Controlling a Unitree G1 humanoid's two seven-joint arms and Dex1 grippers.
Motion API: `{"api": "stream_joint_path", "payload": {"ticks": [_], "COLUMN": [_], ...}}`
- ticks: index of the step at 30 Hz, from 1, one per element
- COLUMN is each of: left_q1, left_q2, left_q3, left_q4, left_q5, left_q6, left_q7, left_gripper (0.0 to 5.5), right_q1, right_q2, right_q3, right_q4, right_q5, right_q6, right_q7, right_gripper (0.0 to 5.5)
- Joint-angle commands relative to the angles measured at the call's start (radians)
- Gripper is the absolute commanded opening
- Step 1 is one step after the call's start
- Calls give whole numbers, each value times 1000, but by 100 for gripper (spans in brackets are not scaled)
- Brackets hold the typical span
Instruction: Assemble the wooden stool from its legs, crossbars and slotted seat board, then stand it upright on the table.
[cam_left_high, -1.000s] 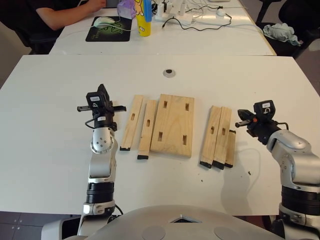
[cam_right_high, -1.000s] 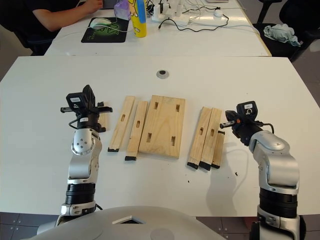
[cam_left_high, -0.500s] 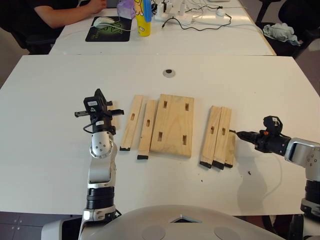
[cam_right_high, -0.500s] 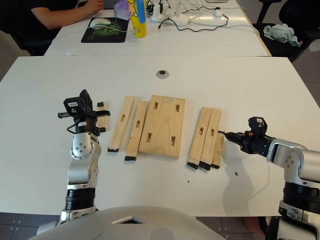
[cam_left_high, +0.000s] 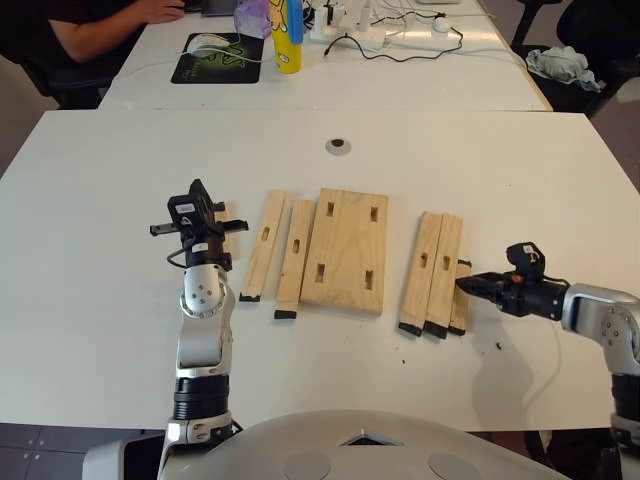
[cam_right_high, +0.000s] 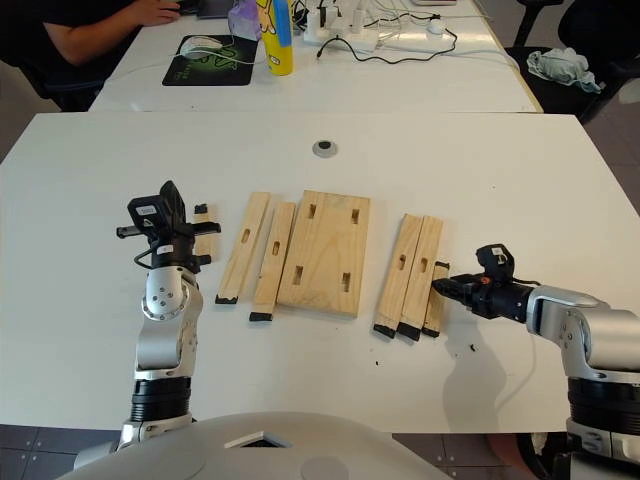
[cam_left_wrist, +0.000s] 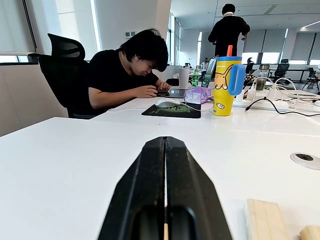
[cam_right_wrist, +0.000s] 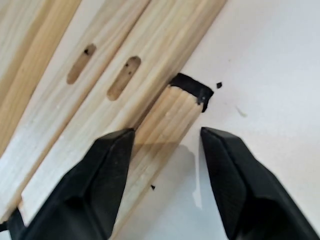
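The slotted seat board (cam_left_high: 345, 250) lies flat mid-table. Two legs (cam_left_high: 264, 245) (cam_left_high: 294, 255) lie to its left and two more (cam_left_high: 422, 258) (cam_left_high: 444, 262) to its right. A short crossbar (cam_left_high: 461, 298) with a black end rests against the rightmost leg. My right gripper (cam_right_wrist: 165, 134) is low over the table and open, with its fingers (cam_right_wrist: 107, 170) on either side of that crossbar, toward its far end. My left gripper (cam_left_wrist: 165, 142) is shut on nothing and held up left of the legs. Another short crossbar (cam_right_high: 206, 240) lies just beyond it.
A round grommet (cam_left_high: 339, 147) sits in the table behind the board. A second table behind holds a yellow bottle (cam_left_high: 288, 35), a mouse pad (cam_left_high: 218, 55) and cables. Small dark specks (cam_left_high: 498, 346) lie near the right arm. Bare table surrounds the parts.
My right arm dropped from a raised pose to table height, then slid left until its open fingers reached the short crossbar's end. The left arm shifted slightly left, then stayed still.
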Motion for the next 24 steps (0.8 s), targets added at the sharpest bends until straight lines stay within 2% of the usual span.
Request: {"api": "stream_joint_path", "payload": {"ticks": [1, 7, 12, 16, 21, 24], "left_q1": [8, -11, -31, -53, -66, -72], "left_q2": [-6, -3, 3, 5, 6, 2], "left_q3": [-3, -3, -1, -6, 1, 8], "left_q4": [-14, -7, 6, 16, 34, 45], "left_q5": [-2, -5, -7, -7, -17, -56], "left_q6": [11, 18, 23, 28, 27, 21], "left_q7": [-3, -10, -20, -30, -43, -69], "left_gripper": [0, 0, 0, 0, 0, 0], "right_q1": [46, 9, 20, 31, 12, 5], "right_q2": [-30, -35, -15, 35, 109, 129], "right_q3": [83, 188, 229, 206, 125, 103], "right_q4": [-38, -14, -78, -106, -88, -74], "right_q5": [-54, -191, -221, -187, -155, -165], "right_q6": [-74, -179, -58, 57, 177, 178], "right_q7": [10, -78, -155, -204, -256, -283], "right_gripper": [251, 251, 251, 216, 140, 131]}}
